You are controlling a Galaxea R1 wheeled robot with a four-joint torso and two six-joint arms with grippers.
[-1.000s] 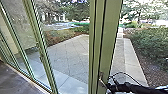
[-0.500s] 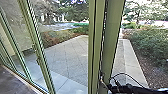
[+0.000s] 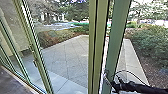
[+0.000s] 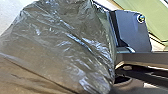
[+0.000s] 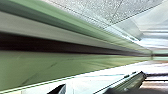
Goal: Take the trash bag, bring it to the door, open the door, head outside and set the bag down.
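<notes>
In the head view my right gripper (image 3: 107,78) is low at the green door edge (image 3: 117,37), close against it. A narrow bright gap separates this edge from the green post (image 3: 96,42) beside it, so the door stands slightly ajar. The right wrist view has long green door framing (image 5: 50,67) running across it, very near. The trash bag (image 4: 57,47), dark, translucent and creased, bulges close to the left wrist camera. My left gripper is shut on it, with the grip itself hidden by the plastic.
Glass panels with green frames (image 3: 30,45) stand at the left, above a dark indoor floor (image 3: 12,81). Beyond the glass lies a paved yard (image 3: 67,57). A pale walkway (image 3: 133,61) runs past bushes (image 3: 150,45) on the right.
The green door edge has swung away from the post and a gap has opened between them. My right gripper has moved slightly right with it. Nearby frames at left shifted as the camera moved.
</notes>
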